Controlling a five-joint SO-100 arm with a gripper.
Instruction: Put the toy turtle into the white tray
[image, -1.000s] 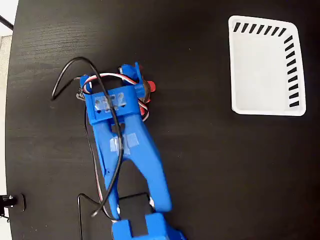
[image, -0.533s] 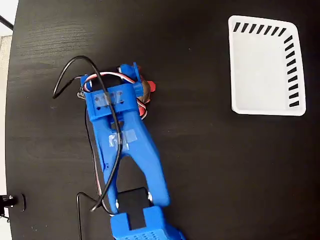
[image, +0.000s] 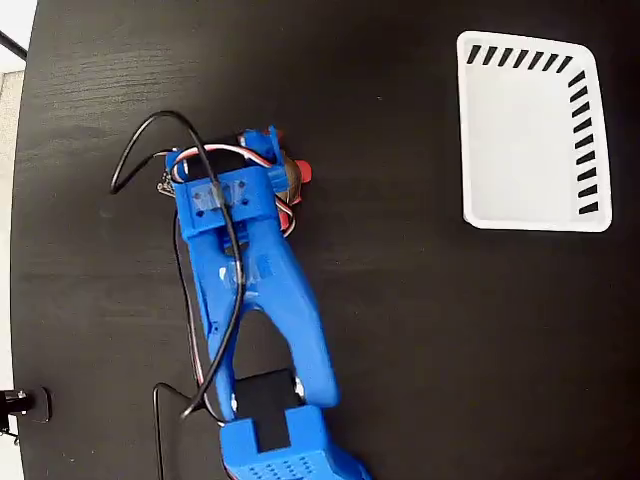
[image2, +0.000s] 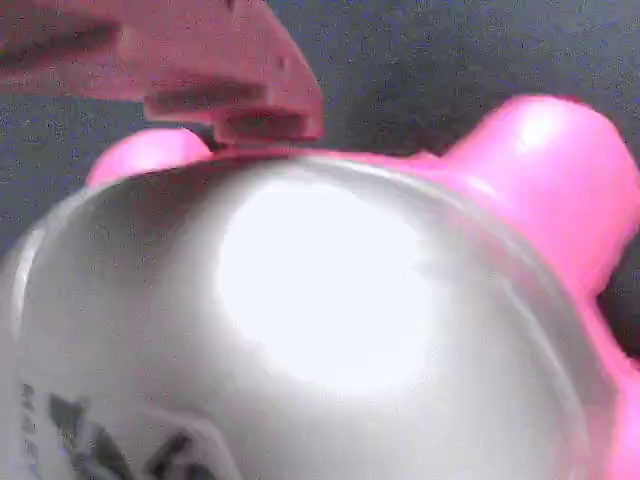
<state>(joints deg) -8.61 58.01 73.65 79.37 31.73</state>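
Wrist view shows the gripper (image: 283, 178) probably closed around the turtle (image2: 330, 330), so next it must lift and carry it to the tray (image: 520, 210).

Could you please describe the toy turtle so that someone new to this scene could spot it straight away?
On the black table, follow the blue arm up to its gripper in the fixed view. The turtle peeks out at its right side, far left of the white tray. Its red-pink head is the only such colour there.

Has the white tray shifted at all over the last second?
No. The white tray sits at the same spot near the table's upper right in the fixed view.
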